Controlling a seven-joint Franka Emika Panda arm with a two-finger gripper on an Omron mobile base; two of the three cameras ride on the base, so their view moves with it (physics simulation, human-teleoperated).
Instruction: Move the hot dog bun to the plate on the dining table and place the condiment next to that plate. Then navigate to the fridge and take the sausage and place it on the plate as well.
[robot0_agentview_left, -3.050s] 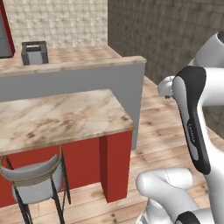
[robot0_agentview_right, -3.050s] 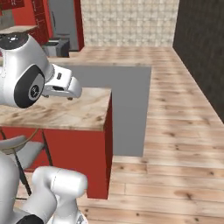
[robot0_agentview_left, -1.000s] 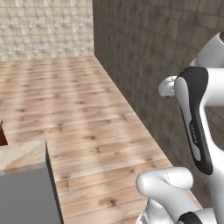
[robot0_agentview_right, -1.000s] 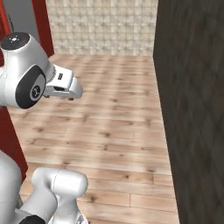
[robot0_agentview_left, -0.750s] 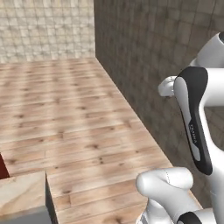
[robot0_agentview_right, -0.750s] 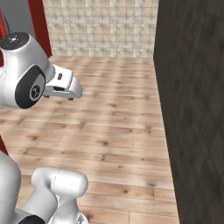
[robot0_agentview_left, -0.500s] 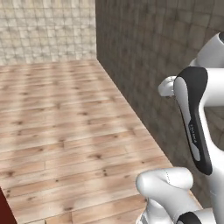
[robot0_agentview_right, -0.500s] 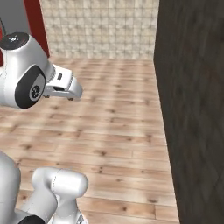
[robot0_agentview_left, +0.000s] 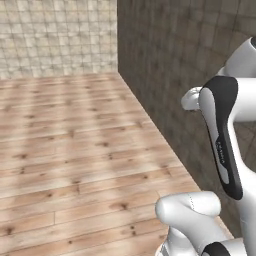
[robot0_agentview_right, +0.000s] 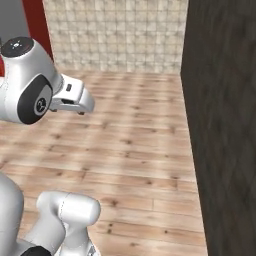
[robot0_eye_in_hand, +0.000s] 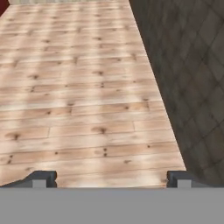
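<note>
Hand view, from left to right: a sliver of red (robot0_eye_in_hand: 3, 6) sits in the top left corner, too little of it for me to tell what it belongs to, then plank floor (robot0_eye_in_hand: 78, 87) runs across to a dark tiled wall (robot0_eye_in_hand: 188, 74) on the right. My claw (robot0_eye_in_hand: 109, 178) is spread wide with nothing between its tips; one fingertip (robot0_eye_in_hand: 41, 178) stands at the lower left and the other at the lower right, bare floor between them.

Left base view: pale tiled wall (robot0_agentview_left: 55, 35) at the back, wooden floor, then the dark wall beside my arm (robot0_agentview_left: 225, 145).

Right base view: a strip of red and grey (robot0_agentview_right: 22, 25) at the top left behind my arm, then floor, then dark wall.
</note>
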